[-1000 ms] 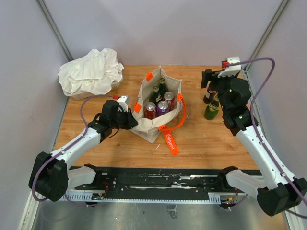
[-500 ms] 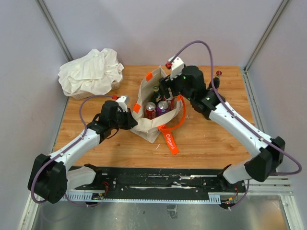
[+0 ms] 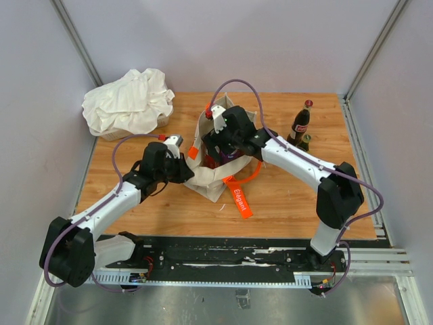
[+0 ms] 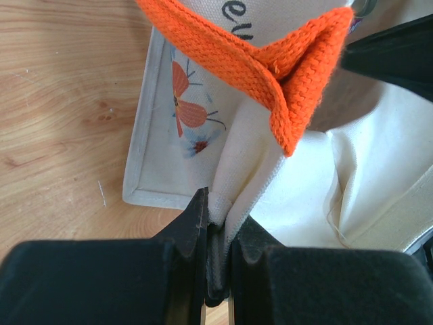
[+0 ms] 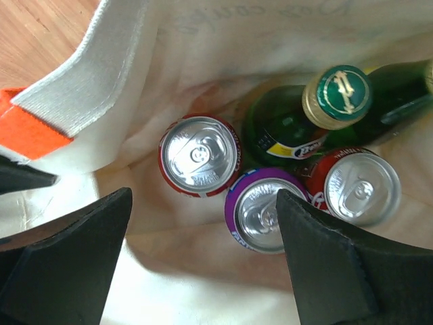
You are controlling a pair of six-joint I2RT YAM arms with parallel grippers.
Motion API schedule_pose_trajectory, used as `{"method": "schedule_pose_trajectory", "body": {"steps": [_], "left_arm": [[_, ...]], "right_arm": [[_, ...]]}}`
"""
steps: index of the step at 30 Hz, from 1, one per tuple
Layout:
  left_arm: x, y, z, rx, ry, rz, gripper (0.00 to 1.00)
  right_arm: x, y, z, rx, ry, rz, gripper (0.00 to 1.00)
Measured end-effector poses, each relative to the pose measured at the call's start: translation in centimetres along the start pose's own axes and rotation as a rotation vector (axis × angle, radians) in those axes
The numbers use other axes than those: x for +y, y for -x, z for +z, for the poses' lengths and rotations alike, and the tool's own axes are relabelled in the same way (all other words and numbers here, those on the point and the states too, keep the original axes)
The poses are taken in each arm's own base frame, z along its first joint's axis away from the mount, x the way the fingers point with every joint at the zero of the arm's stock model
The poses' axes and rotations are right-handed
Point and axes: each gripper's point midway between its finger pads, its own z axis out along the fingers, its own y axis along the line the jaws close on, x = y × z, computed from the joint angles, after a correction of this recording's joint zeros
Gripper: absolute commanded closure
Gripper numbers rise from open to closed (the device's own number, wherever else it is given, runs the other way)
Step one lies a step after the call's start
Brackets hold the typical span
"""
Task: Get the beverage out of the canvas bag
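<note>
The cream canvas bag [image 3: 206, 181] with orange handles stands mid-table. My left gripper [image 3: 188, 169] is shut on the bag's left rim; the left wrist view shows the fabric edge [image 4: 233, 183] pinched between the jaws of this gripper [image 4: 218, 217], under an orange handle [image 4: 284, 74]. My right gripper [image 3: 218, 143] hangs open over the bag's mouth. In its wrist view the gripper [image 5: 203, 196] is empty above a red can [image 5: 199, 154], a purple can [image 5: 266, 210], another red can [image 5: 356, 186] and a green bottle [image 5: 336, 95].
A cola bottle [image 3: 300, 124] and a green bottle [image 3: 306, 141] stand on the table at the back right. A white cloth heap [image 3: 128, 100] lies at the back left. The bag's orange strap tag [image 3: 240, 198] lies on the wood in front.
My right arm has swung left from the bottles at the back right to above the bag's opening. The left gripper has kept its hold on the rim.
</note>
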Motion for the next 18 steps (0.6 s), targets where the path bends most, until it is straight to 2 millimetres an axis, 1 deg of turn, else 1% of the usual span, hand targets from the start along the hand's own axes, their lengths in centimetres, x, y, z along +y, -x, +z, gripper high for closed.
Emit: {"method": "schedule_pose_trajectory", "body": {"steps": [3,7,12,15,18], "left_arm": [[0.0,0.0,0.0,0.001,0.000,0.000,0.99],[0.0,0.0,0.1,0.002,0.000,0.000,0.99],[0.1,-0.1,0.2,0.004,0.000,0.000,1.00],[0.1,-0.1,0.3,0.005,0.000,0.000,0.99],[0.1,-0.1,0.3,0.004,0.001,0.000,1.00]], "right_arm": [[0.3,-0.6,1.2,0.023,0.020,0.004,0.12],[0.7,-1.0,2.0,0.039,0.034,0.002,0.12],[1.4,-0.9,3.0,0.045,0.052,-0.008,0.12],[1.5,-0.7,3.7,0.048,0.058,-0.014,0.12],[1.5,-0.9,4.3,0.059,0.058,-0.016,0.12]]}}
